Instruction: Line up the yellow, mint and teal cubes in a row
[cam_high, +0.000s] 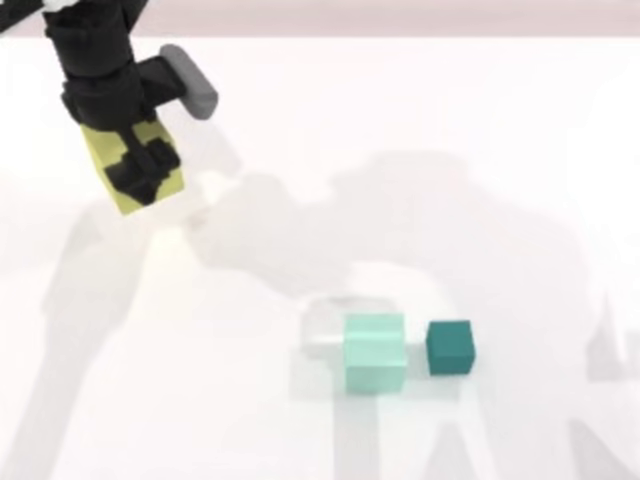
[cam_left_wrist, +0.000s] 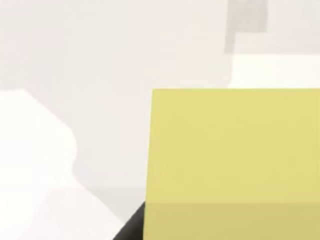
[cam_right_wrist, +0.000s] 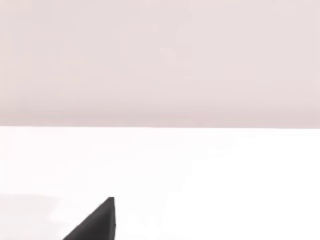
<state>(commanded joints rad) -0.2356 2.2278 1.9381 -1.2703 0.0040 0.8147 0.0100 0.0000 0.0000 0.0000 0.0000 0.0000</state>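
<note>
Presently, the left gripper (cam_high: 140, 165) is at the far left of the table (cam_high: 420, 150), its black fingers clamped on the yellow cube (cam_high: 105, 160), which it holds tilted. In the left wrist view the yellow cube (cam_left_wrist: 235, 160) fills most of the frame as a plain matte face, with a dark finger edge beside its lower corner. The mint cube (cam_high: 375, 350) rests on the table near the front, right of centre. The teal cube (cam_high: 450, 346) stands just beside it on the right, apart by a narrow gap; both are well apart from the yellow cube. No brand, label or writing is legible on any cube, arm or surface. The right arm is not seen from above; its wrist view shows only bare table and one dark tip of the right gripper (cam_right_wrist: 97, 222), so whether that claw is open or closed cannot be told.
</note>
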